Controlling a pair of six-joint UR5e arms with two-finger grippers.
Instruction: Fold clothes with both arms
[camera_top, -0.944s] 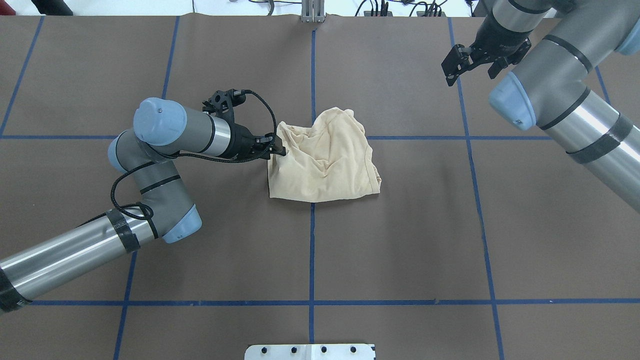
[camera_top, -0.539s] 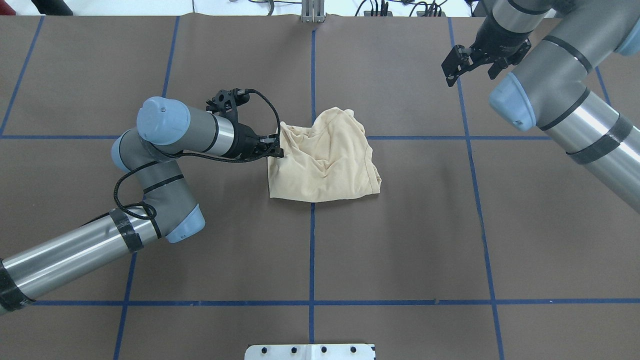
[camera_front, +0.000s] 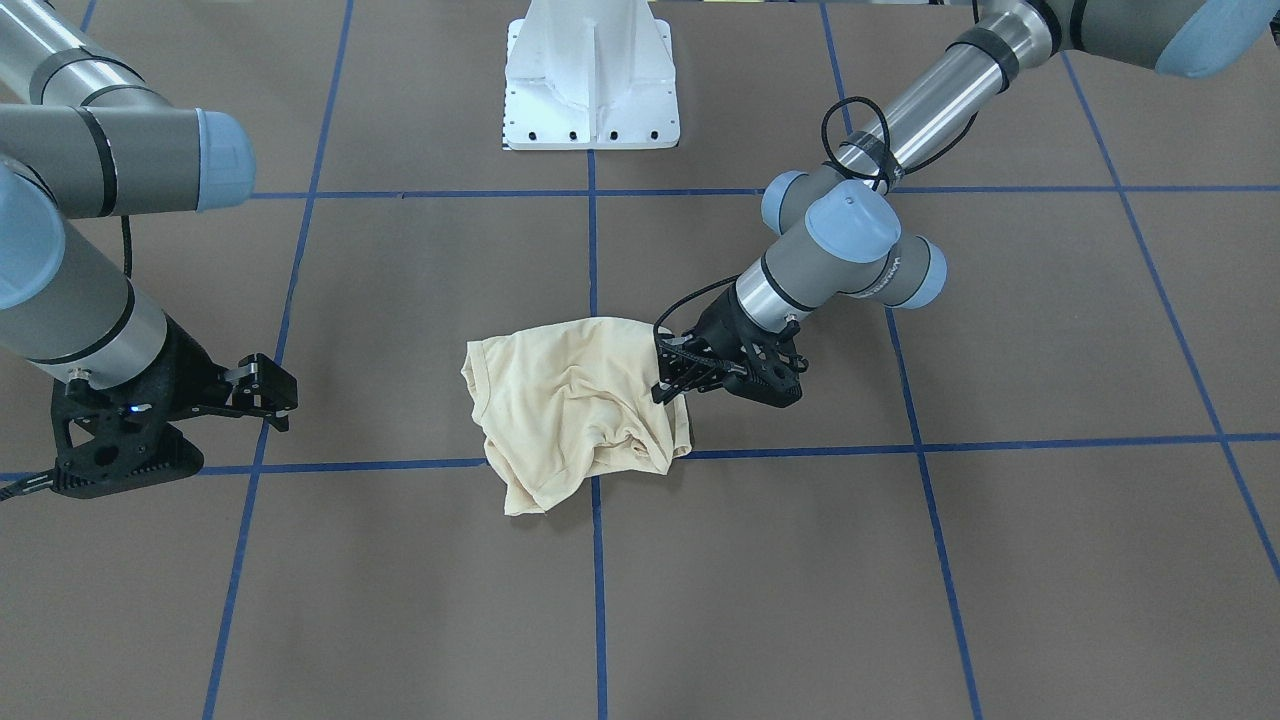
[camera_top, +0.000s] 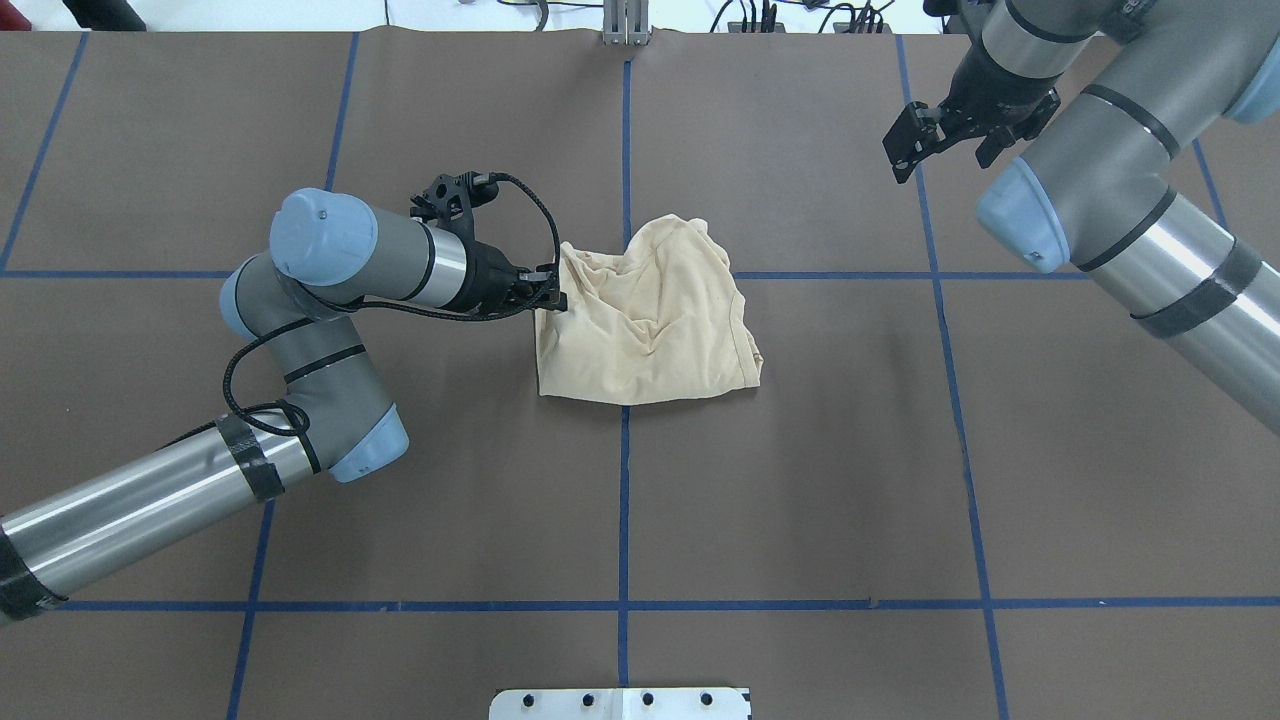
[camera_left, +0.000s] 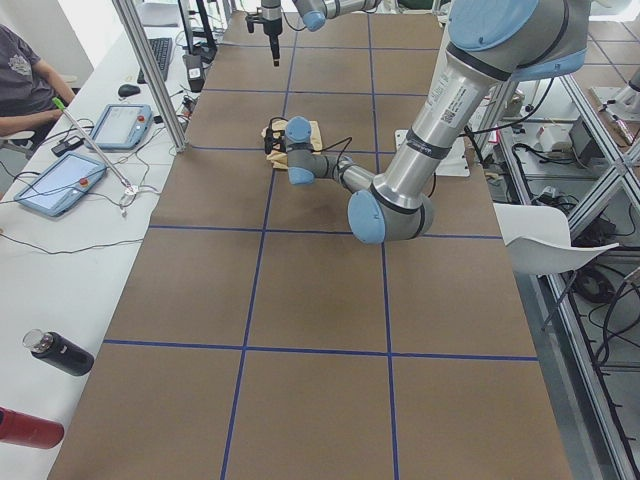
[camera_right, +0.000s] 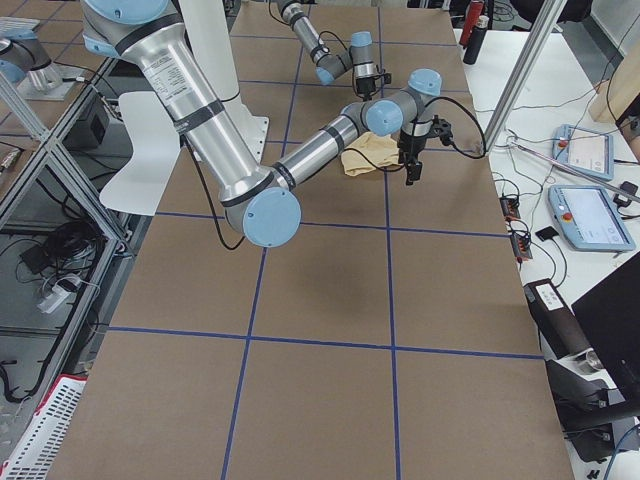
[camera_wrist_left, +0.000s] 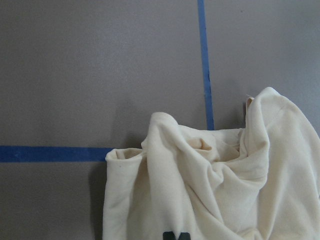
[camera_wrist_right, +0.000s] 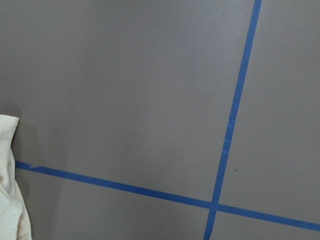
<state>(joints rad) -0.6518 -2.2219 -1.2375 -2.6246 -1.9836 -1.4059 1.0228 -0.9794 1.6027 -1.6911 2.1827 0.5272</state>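
The clothes are one crumpled cream shirt (camera_top: 650, 320) (camera_front: 570, 400) at the table's middle, lying across a blue tape crossing. A bit of my left gripper's dark fingertips shows at the bottom edge of the left wrist view, on the shirt (camera_wrist_left: 215, 190). My left gripper (camera_top: 557, 288) (camera_front: 662, 375) lies low at the shirt's left edge, fingertips touching the fabric and jaws closed on it. Far off at the back right, my right gripper (camera_top: 900, 152) (camera_front: 280, 395) hangs open and holds nothing. Its wrist view catches only a sliver of the shirt (camera_wrist_right: 7, 175).
The brown table cover carries a grid of blue tape lines (camera_top: 625, 500). The white pedestal base (camera_front: 590, 90) stands at the robot's side. In the left side view, a person (camera_left: 25, 80), tablets (camera_left: 60, 185) and bottles (camera_left: 55, 352) sit along a side bench.
My left gripper has crept a little away from the robot along the shirt's left edge. The right gripper has drifted slightly closer to the robot. The shirt's shape looks unchanged.
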